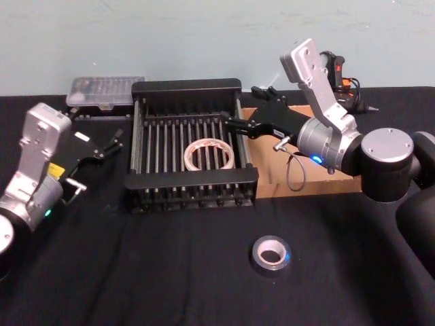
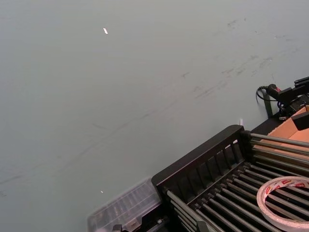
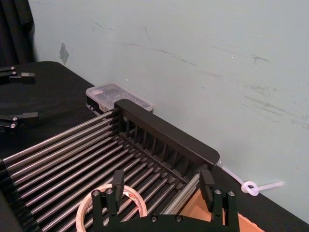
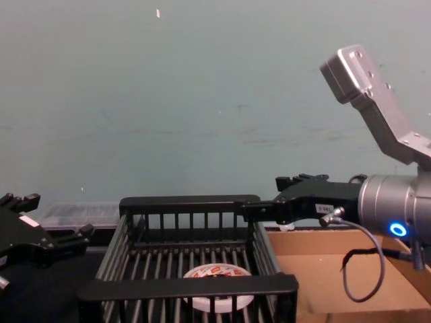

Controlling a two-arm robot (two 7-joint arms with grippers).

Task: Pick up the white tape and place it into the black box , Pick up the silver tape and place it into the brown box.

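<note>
The white tape (image 1: 189,156) lies flat on the barred floor of the black box (image 1: 187,86), right of centre; its red print also shows in the chest view (image 4: 217,272). On the black cloth in front of the crate sits the silver tape (image 1: 258,252), untouched. My right gripper (image 1: 234,117) hovers above the crate's right rim, open and empty, its fingertips (image 3: 118,180) spread behind and to the right of the tape (image 3: 83,209). The brown box (image 1: 319,183) lies right of the crate, partly under that arm. My left gripper (image 1: 112,141) stays open, left of the crate.
A clear plastic case (image 1: 105,90) lies behind the crate's left corner. A black and orange tool (image 1: 340,75) rests by the wall at the back right. A white cord (image 3: 251,187) runs along the wall. Open cloth spreads around the silver roll.
</note>
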